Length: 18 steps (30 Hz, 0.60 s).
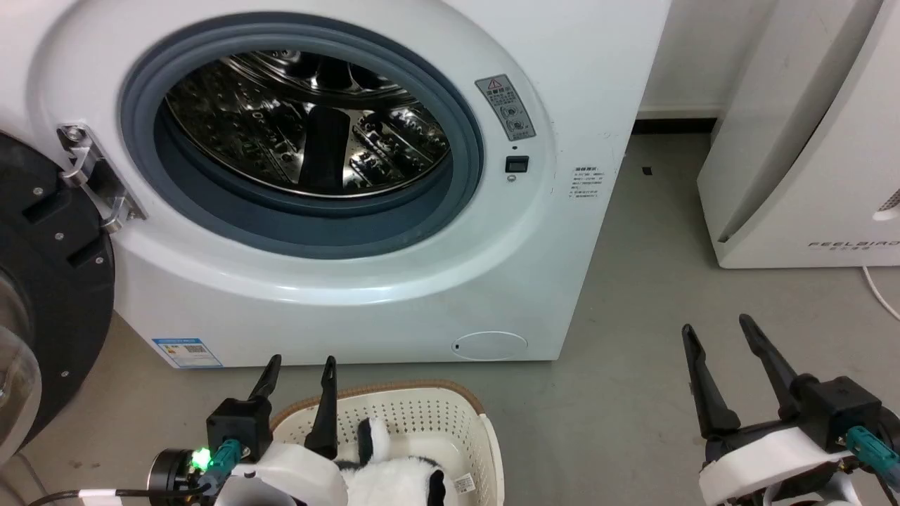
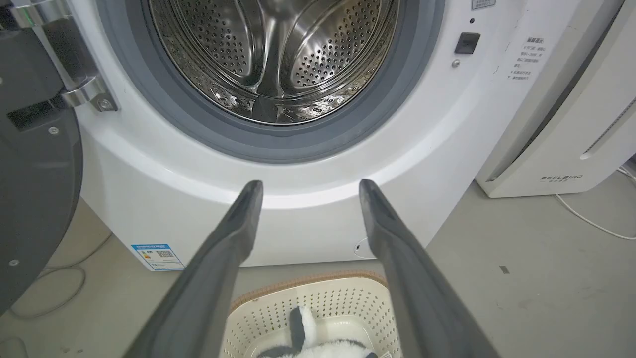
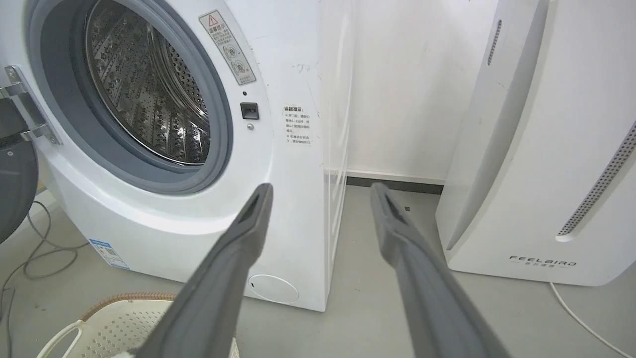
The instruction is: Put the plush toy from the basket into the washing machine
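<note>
The white washing machine [image 1: 394, 281] stands ahead with its porthole uncovered and the steel drum [image 1: 302, 119] showing; its black-framed door [image 1: 49, 281] hangs swung out at the left. On the floor in front sits the cream basket [image 1: 422, 414] with a brown rim, and the black-and-white plush toy [image 1: 394, 478] lies inside it. My left gripper [image 1: 301, 365] is open, hovering above the basket's near-left side with nothing between its fingers. Off to the right, over bare floor, my right gripper [image 1: 717, 329] is open too. The basket [image 2: 323, 303] and toy [image 2: 308, 343] also appear between the left fingers.
A smooth white FEELBIRD appliance [image 1: 808, 140] stands at the right, with a white cable [image 1: 879, 288] on the floor beside it. Grey floor [image 1: 633, 281] lies between it and the washer. Cables [image 3: 35, 253] lie on the floor left of the washer.
</note>
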Available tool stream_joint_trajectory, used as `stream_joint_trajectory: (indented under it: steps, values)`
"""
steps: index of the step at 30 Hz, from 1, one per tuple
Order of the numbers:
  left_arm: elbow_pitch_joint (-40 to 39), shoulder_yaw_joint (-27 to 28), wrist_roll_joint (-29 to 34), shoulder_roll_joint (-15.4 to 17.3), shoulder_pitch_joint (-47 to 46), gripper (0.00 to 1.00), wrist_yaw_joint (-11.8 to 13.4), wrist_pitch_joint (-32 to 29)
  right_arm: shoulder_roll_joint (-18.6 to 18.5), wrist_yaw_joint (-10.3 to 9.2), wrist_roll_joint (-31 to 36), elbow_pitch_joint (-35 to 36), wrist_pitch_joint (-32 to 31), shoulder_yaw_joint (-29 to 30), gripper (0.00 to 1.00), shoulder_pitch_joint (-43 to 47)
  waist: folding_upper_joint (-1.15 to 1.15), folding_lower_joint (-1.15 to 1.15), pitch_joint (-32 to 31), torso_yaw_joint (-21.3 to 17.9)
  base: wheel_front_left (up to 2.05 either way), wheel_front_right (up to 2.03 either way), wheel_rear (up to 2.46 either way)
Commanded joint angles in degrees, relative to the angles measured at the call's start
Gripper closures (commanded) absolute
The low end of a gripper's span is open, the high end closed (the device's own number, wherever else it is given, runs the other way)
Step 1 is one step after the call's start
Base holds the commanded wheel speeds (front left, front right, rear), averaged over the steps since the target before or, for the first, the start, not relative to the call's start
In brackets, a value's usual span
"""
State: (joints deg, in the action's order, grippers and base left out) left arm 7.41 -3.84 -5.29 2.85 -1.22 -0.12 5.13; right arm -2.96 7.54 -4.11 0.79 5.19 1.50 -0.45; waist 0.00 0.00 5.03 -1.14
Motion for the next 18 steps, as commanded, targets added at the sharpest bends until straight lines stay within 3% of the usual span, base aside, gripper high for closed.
stream_joint_trajectory:
  steps: [1,18]
  values:
    - [0.5,-0.2,-0.3,0.0,-1.1,0.00,0.0,0.5,0.0,-0.02,-0.3,0.5,0.4,0.1,0.00,-0.8,0.00,0.00,0.5,-0.1,0.00,0.00,0.00]
    - [11.0,-0.9,-1.3,0.2,-7.5,0.00,-1.2,2.5,0.0,-0.03,-0.9,2.7,2.5,-0.1,0.00,-3.0,0.00,0.00,7.4,-1.4,0.00,0.00,0.00]
